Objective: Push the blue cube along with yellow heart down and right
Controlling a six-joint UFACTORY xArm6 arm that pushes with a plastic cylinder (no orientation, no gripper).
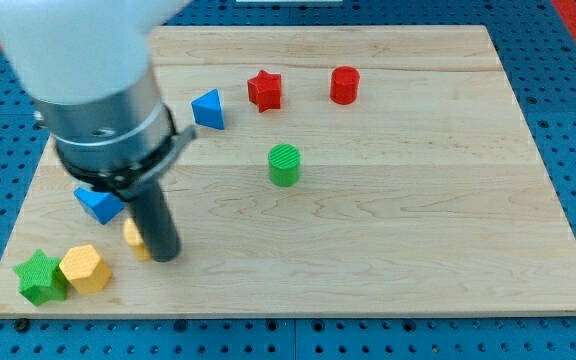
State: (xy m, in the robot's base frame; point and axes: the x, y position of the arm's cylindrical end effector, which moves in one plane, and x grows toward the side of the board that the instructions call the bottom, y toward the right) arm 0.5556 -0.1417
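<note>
The blue cube [99, 204] lies at the view's left on the wooden board [388, 250], partly under the arm's grey body. The yellow heart [135, 238] lies just below and right of it, mostly hidden behind the dark rod. My tip [166, 256] rests on the board touching the heart's right side, below and right of the blue cube.
A yellow hexagon block [84, 268] and a green star [40, 277] sit at the bottom left corner. A blue triangle [209, 109], a red star [264, 90] and a red cylinder [344, 85] lie near the top. A green cylinder [284, 165] stands mid-board.
</note>
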